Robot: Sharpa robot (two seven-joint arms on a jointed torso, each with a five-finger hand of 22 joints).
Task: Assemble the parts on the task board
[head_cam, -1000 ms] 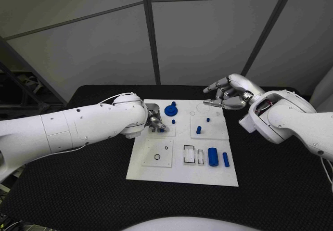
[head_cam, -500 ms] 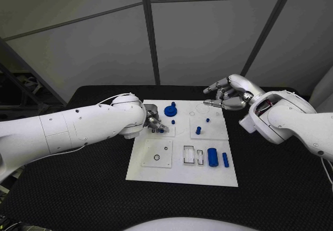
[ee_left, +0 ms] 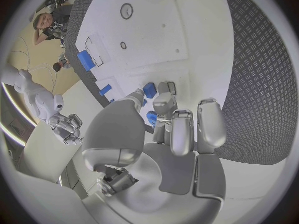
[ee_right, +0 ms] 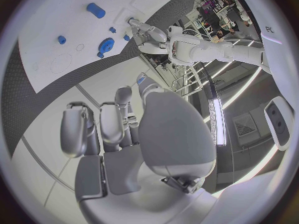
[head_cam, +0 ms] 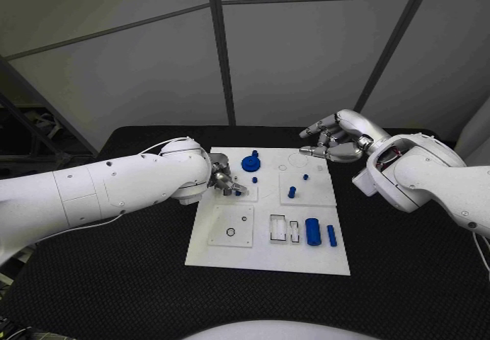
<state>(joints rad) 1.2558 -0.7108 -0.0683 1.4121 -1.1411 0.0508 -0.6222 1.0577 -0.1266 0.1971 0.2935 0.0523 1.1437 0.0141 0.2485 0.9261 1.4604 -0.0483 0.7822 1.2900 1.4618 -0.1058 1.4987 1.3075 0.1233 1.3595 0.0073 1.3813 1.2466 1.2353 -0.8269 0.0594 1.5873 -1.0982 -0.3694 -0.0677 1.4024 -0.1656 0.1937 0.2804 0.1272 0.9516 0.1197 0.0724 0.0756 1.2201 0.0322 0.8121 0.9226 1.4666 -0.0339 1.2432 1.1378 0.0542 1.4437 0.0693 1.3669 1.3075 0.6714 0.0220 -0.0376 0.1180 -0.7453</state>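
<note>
1. The small blue plastic part [ee_left: 151, 118] I'm working with sits by the fingertips of my left hand [head_cam: 226, 182], low over the left edge of the white task board [head_cam: 268, 258], just beside a short blue peg [head_cam: 254, 180] standing in the upper-left panel.
2. From the left wrist view the fingers are curled in close by the piece, but I count that hand as holding nothing. The part already rests on the board.
3. The piece is too small and too covered for me to read its long axis or which way it points. The two blue cylinders [head_cam: 314, 231] lying at the board's right side have their long axes running from the near edge toward the far edge.
4. To do this step well, I'd come down slowly, keep the part square to its seat, and watch the wrist camera, since the fingers hide the seat from above.
5. My right hand [head_cam: 332, 142] hovers over the board's far right corner, fingers loosely curled and apart, holding nothing.
6. A round blue gear-like knob [head_cam: 251, 164] stands near the far edge.
</note>
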